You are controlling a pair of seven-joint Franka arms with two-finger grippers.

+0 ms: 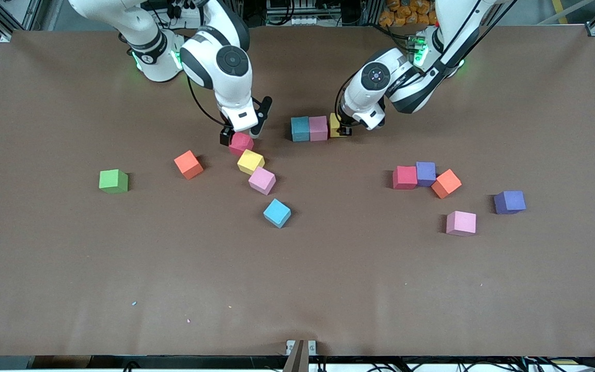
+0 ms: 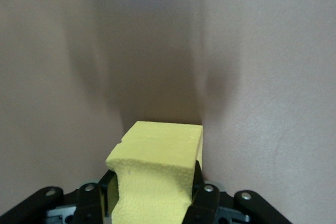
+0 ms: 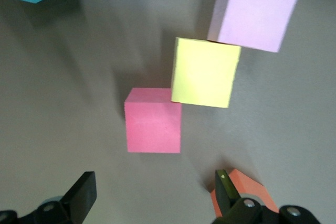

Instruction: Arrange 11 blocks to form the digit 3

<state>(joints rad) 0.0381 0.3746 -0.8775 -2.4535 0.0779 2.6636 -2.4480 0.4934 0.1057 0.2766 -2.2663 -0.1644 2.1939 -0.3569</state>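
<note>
row so far: a cyan block (image 1: 300, 128) and a pink block (image 1: 318, 128) sit touching side by side, up near the arms' bases around mid-table
yellow block (image 1: 335, 125): right next to that pink one, held just above the table, looks like it's touching it but the gripper hides the seam
left gripper (image 1: 345, 131): clamped tight on the yellow block (image 2: 157, 174), fingers (image 2: 202, 192) squeezing into its sides so the foam dents in
red block (image 1: 240, 143): on the table, toward the right arm's end from the row, corner touching a second yellow block (image 1: 250, 161)
right gripper (image 1: 239, 135): hanging just over that red block (image 3: 153, 120) with fingers (image 3: 81, 192) spread wide, nothing in it
chain: red, yellow (image 3: 205, 72), then another pink block (image 1: 262, 180), corner to corner, running toward the front camera
loose nearby: a second cyan block (image 1: 277, 212) nearest the camera of that bunch, an orange block (image 1: 188, 164) beside the chain
other bunch: red (image 1: 404, 177), purple (image 1: 425, 173) and orange (image 1: 446, 183) cubes touching, at the left arm's end
strays: pink cube (image 1: 460, 223) and purple cube (image 1: 509, 202), each on its own
green cube (image 1: 113, 181): alone, toward the right arm's end
</note>
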